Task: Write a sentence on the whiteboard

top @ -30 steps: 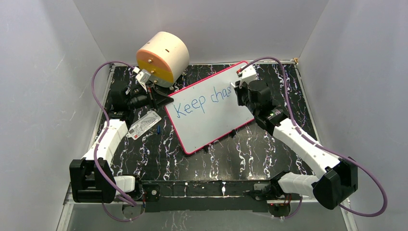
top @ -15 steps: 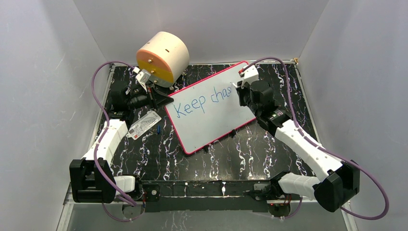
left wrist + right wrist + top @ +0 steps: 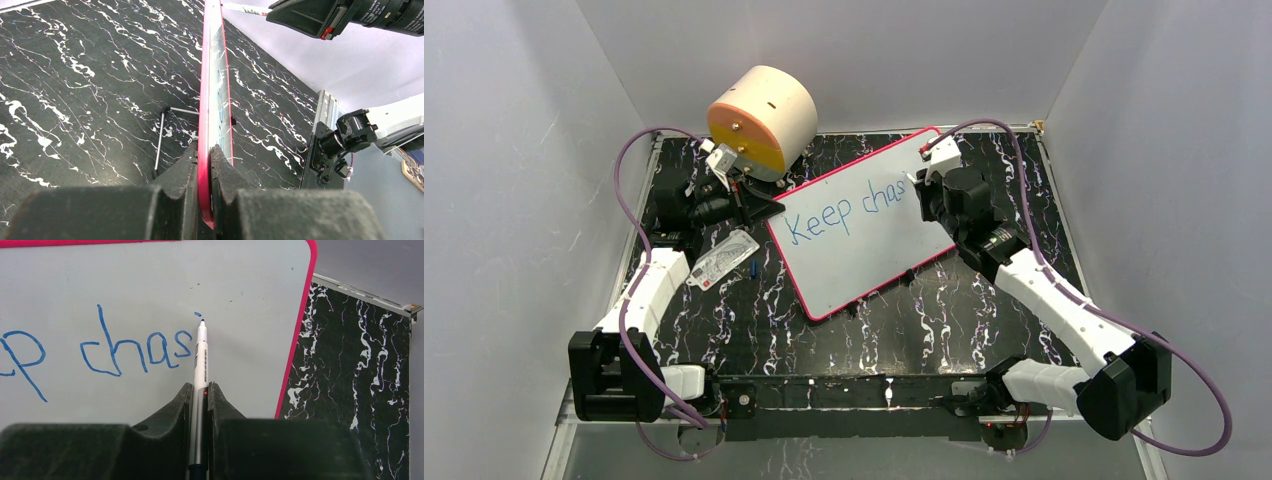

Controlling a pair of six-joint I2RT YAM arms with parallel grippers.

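Now, step in hand: the right arm is on the letter after "chas". A small blue dot (image 3: pixel 197 314) sits just above and past the "s", so I judge an "i" is being formed.
Whiteboard (image 3: pixel 859 235): stands propped up askew over the surface (image 3: pixel 924 330), with one corner close to the far edge.
Sentence (image 3: pixel 844 210): one blue line reading "Keep chas" along the board's far long side; the near half of the board is bare.
Left claw (image 3: pixel 205 152): clamped on the pink rim at the board's left end, towards the far-left corner of the surface.
Right claw (image 3: pixel 200 387): closed on the marker (image 3: pixel 201 355), barrel between the fingers, tip towards the board.
Doing it well: bring the stem down under the dot with light, even pressure. Match the height and spacing of "chas". Enough room is left before the right rim, so "ing" need not be tight. The left grip should hold firm so the board cannot slide.
Right wrist view alone: shows the tip just beside the dot. I cannot tell whether it touches the board.
Left wrist view alone: shows the board edge-on, jaws either side of the rim, and a thin metal leg (image 3: pixel 160 140) beneath.
Top view alone: shows the whole layout, including a cream and yellow cylinder (image 3: pixel 762 120) at the far-left corner and a printed card (image 3: pixel 722 260) left of the board.
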